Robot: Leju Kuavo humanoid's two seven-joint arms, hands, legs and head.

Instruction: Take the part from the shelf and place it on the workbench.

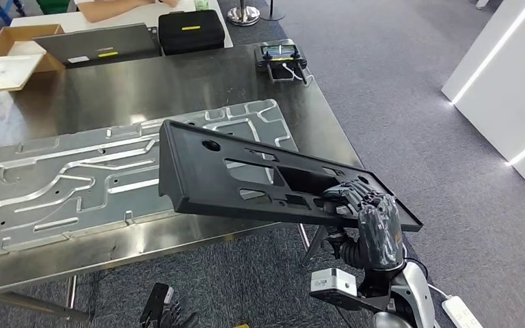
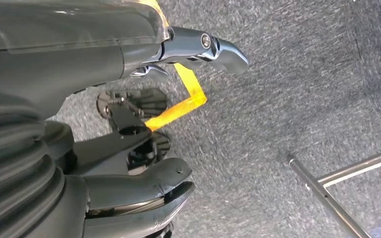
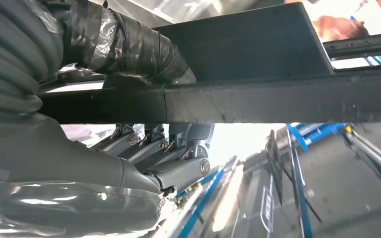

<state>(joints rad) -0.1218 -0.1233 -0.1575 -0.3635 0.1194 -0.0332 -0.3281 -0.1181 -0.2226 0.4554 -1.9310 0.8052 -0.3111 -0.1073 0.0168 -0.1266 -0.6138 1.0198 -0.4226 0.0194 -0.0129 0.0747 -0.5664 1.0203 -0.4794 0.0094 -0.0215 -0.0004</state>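
— Head view?
— The right hand grips the black part by its near end, holding it tilted over the table edge and the metal plate.
— Right wrist?
— The fingers clamp under the part's edge, thumb on the other face.
— Left wrist?
— The left hand hangs above carpet, fingers apart, holding nothing.

Part above plate on workbench

Matt black plastic part; glossy steel workbench.
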